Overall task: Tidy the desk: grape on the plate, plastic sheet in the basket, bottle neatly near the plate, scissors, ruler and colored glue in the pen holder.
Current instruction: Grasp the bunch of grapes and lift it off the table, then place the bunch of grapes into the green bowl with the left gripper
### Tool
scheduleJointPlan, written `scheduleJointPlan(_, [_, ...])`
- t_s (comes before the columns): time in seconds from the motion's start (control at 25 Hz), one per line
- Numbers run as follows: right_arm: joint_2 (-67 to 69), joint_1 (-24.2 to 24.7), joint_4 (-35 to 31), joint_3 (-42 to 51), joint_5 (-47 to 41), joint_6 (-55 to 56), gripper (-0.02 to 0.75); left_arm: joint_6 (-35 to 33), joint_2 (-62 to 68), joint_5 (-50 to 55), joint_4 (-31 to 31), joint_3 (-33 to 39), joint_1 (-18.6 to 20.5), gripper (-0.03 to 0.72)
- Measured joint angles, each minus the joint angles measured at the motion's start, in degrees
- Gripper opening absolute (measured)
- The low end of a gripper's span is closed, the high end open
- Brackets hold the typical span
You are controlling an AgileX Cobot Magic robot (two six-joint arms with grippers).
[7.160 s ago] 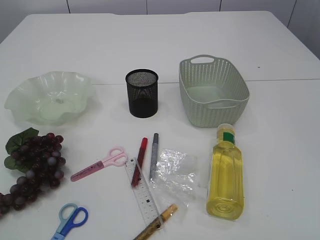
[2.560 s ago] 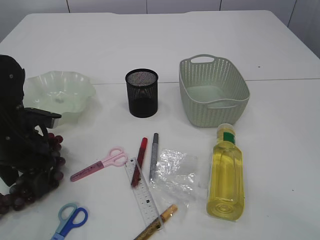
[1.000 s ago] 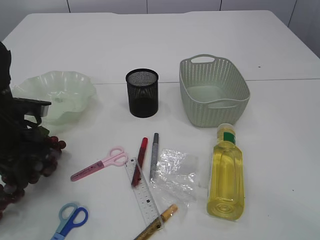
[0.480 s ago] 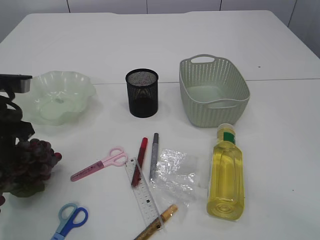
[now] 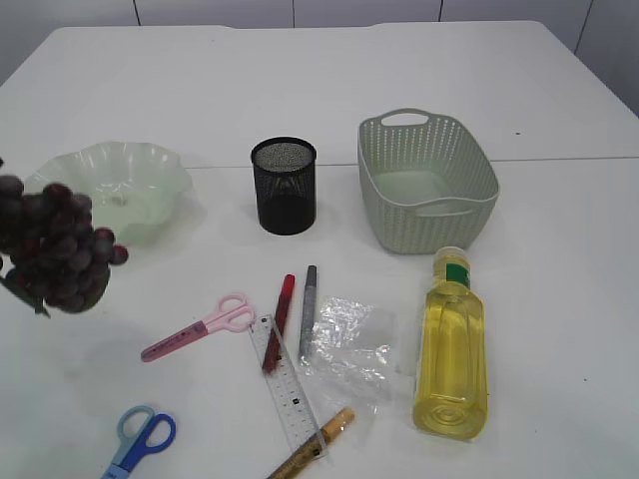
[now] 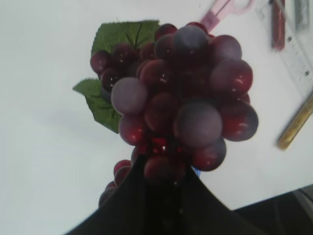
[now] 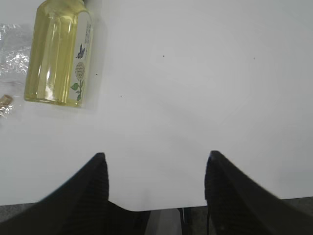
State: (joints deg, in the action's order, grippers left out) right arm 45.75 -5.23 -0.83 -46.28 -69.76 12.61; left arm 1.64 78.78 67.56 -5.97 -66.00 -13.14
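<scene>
The dark red grape bunch hangs in the air at the far left, just in front of the pale green wavy plate. My left gripper is shut on the bunch; the arm is out of the exterior view. My right gripper is open and empty above bare table near the front edge, right of the lying yellow bottle, which also shows in the exterior view. The clear plastic sheet, pink scissors, blue scissors, clear ruler and glue sticks lie at the front.
The black mesh pen holder stands at centre. The grey-green basket stands to its right. A grey pen and a gold stick lie among the stationery.
The left gripper has lifted the grape bunch off the table and raised it toward the plate. The left arm has gone out of the exterior view.
</scene>
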Motion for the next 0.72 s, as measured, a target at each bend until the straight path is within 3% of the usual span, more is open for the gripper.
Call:
scheduleJointPlan(0.28, [0.0,0.0,0.0,0.0,0.0,0.0,0.457,0.9,-2.1,-12.3,0.7,-5.2,0.0,0.071])
scheduleJointPlan(0.72, [0.0,0.0,0.0,0.0,-0.6,0.0,0.458,1.3,4.3,-34.8,6.8,-6.1,0.7,0.071])
